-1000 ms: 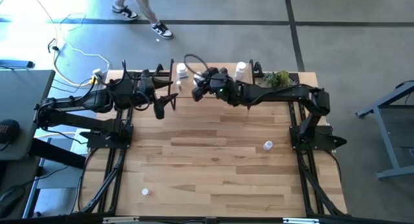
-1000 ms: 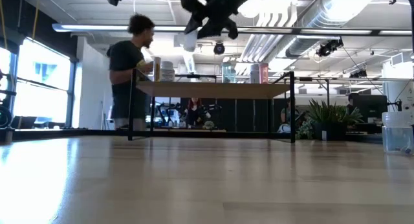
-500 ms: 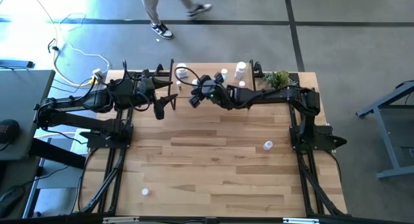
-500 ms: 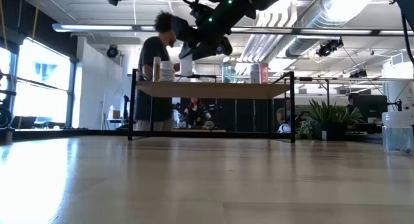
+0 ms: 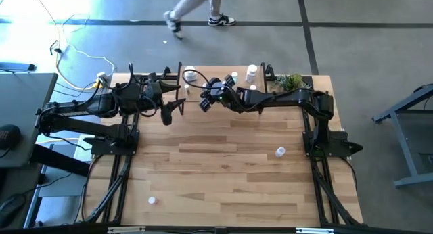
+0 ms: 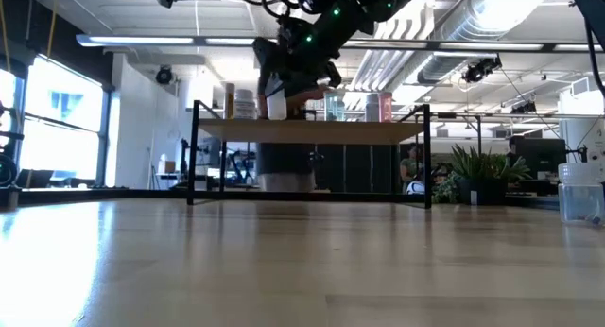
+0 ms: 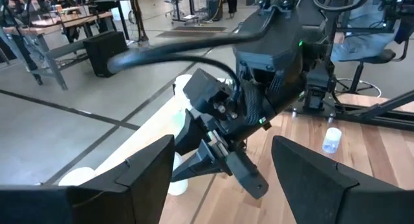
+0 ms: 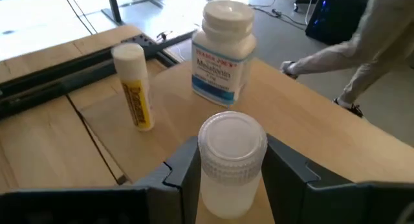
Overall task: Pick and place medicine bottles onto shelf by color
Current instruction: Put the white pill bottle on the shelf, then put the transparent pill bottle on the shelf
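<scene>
My right gripper (image 5: 205,102) is shut on a small white translucent bottle (image 8: 231,160) above the left part of the shelf (image 5: 223,85), a light-wood board on black legs at the table's far edge. In the low view the bottle (image 6: 276,106) is upright with its base at the board's top (image 6: 312,129). A larger white bottle with a blue label (image 8: 223,52) and a slim yellow-labelled one (image 8: 134,85) stand on the shelf just beyond it. My left gripper (image 5: 169,113) hangs open in the air to the left of the shelf. My right gripper pinches the bottle's body (image 8: 210,185) between its two fingers, one on each side below the cap. The fingers come from the table's right, slanting down. The bottle is upright; whether its base rests on the shelf board I cannot tell.
More white bottles (image 5: 252,72) stand on the shelf's right part, beside a small green plant (image 5: 291,82). One bottle (image 5: 280,151) lies on the table at the right and a pinkish one (image 5: 152,201) at the near left. A person walks past beyond the table.
My right gripper has sunk with the bottle from well above the shelf down to the board's top, shifting a little toward the table's near edge and rolling slightly. The bottle stays upright in the hold. The person behind the table has walked toward the right.
</scene>
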`<control>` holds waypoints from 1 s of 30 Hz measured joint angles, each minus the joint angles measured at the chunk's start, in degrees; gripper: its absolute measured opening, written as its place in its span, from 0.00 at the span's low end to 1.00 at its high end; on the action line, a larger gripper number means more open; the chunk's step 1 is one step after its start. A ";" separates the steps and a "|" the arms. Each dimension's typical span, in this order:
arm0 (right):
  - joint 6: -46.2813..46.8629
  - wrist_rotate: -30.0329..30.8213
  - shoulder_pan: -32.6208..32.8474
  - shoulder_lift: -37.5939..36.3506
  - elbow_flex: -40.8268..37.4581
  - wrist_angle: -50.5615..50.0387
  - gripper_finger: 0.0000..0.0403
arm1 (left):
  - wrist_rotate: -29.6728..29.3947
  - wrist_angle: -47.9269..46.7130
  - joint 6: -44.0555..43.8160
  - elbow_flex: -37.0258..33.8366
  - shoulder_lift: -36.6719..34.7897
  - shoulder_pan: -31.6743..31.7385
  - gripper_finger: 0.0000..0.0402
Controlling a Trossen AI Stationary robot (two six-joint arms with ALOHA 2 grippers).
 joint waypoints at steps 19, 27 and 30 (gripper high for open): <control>1.01 1.94 0.00 1.18 0.07 0.07 0.32 | 0.00 0.03 2.74 0.01 0.02 0.00 0.62; 0.60 4.64 0.16 1.29 1.71 -0.96 0.47 | -0.02 0.03 4.38 0.01 0.02 0.00 0.62; 0.55 4.96 0.15 1.28 3.99 -3.37 0.50 | -0.01 0.03 4.45 0.01 0.02 0.00 0.62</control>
